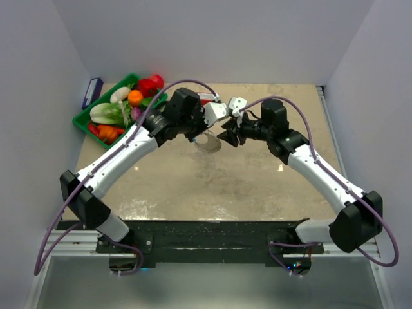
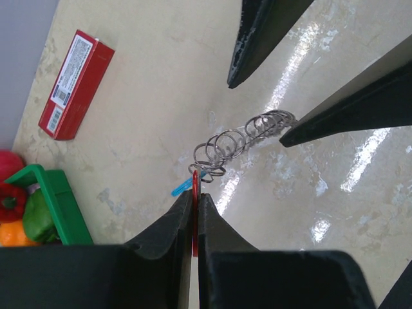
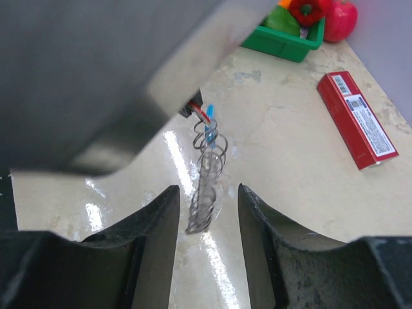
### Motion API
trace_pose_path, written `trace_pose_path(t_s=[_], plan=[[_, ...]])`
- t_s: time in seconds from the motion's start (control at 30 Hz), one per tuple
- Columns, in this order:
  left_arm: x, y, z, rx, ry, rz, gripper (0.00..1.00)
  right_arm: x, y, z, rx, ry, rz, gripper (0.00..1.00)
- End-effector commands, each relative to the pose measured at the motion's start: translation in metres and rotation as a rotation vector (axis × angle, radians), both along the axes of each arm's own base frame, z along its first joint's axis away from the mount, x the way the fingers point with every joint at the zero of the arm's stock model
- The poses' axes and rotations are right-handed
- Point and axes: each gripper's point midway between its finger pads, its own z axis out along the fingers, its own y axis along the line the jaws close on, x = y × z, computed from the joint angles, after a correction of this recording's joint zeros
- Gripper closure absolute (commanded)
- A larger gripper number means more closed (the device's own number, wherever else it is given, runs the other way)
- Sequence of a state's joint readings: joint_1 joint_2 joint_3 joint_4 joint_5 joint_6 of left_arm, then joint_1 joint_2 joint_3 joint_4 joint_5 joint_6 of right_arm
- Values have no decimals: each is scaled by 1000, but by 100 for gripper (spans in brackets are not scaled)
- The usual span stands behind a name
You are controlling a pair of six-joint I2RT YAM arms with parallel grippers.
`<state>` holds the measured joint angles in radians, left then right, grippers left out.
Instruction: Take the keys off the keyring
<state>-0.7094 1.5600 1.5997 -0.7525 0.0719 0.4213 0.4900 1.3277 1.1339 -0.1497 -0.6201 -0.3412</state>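
Observation:
My left gripper (image 2: 195,192) is shut on a thin red key (image 2: 195,183), held edge-on between its fingertips above the table. From it the keyring (image 2: 241,138) stretches away as a string of small silvery wire loops, with its blue section (image 2: 182,188) just beside the red key. My right gripper (image 3: 207,206) is open, its fingers (image 3: 158,222) on either side of the far end of the silvery loops (image 3: 206,193), with a gap on both sides. In the top view the keyring (image 1: 207,143) hangs between the two grippers at the table's middle back.
A long red box (image 2: 76,84) lies flat on the table beyond the grippers, and it shows in the right wrist view as the red box (image 3: 357,119). A green tray (image 1: 84,122) of toy vegetables stands at the back left, with a dark blue box (image 1: 92,92) beside it.

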Motion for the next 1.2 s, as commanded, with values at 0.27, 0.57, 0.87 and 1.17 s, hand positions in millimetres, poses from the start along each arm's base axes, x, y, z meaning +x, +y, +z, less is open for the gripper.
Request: trace_pose_path(t_s=[0.27, 0.57, 0.87, 1.17], plan=[[45, -5, 40, -59, -32, 259, 100, -28, 10, -14, -60, 11, 155, 55], [42, -30, 28, -207, 128, 327, 100, -10, 8, 8, -10, -67, 55, 54], [39, -55, 27, -386, 309, 376, 100, 10, 2, 20, 38, -101, -76, 52], [37, -73, 29, -481, 451, 370, 100, 18, -9, 8, 3, -129, -150, 52]])
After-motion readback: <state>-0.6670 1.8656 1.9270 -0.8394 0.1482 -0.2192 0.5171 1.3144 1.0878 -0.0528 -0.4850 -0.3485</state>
